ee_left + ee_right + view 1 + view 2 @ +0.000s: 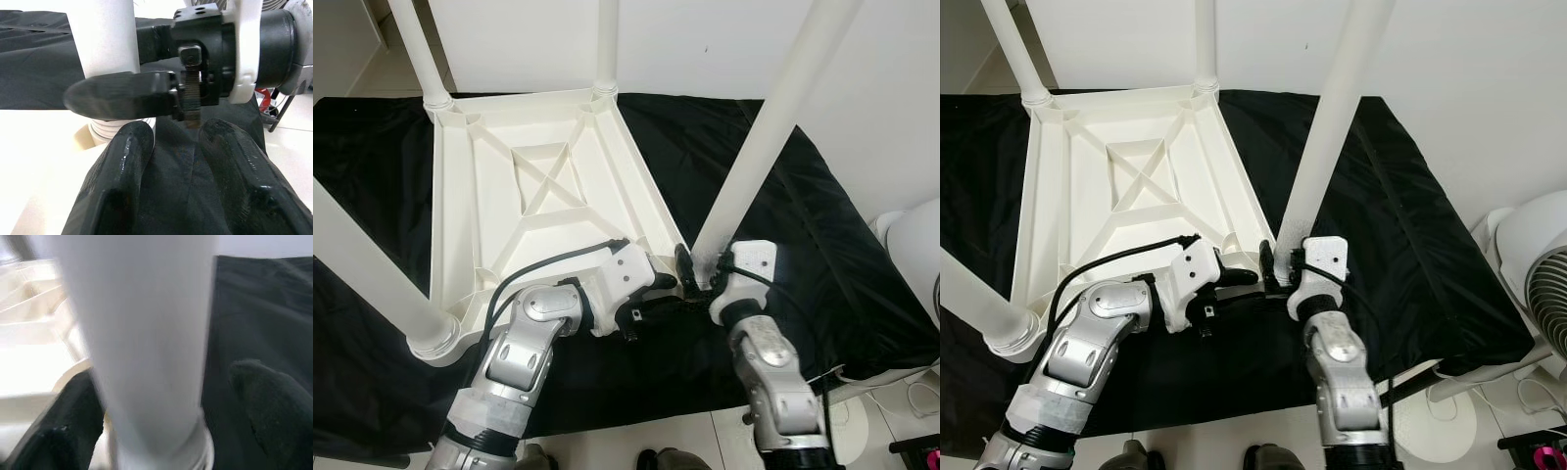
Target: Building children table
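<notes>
Lying upside down on a black cloth point(783, 186), the white children's table point(538, 186) fills the scene from centre toward 10 o'clock, its ribbed underside up and four legs rising. At its corner near 5 o'clock, the right gripper point(697, 269) has its two black fingers spread to either side of the base of the near right leg point(759, 147), the leg between them; whether they press it cannot be told. The left gripper point(658, 305) reaches in from 8 o'clock, fingers slightly parted on nothing, just beside the right gripper. A white fan point(1538, 284) stands at 4 o'clock.
</notes>
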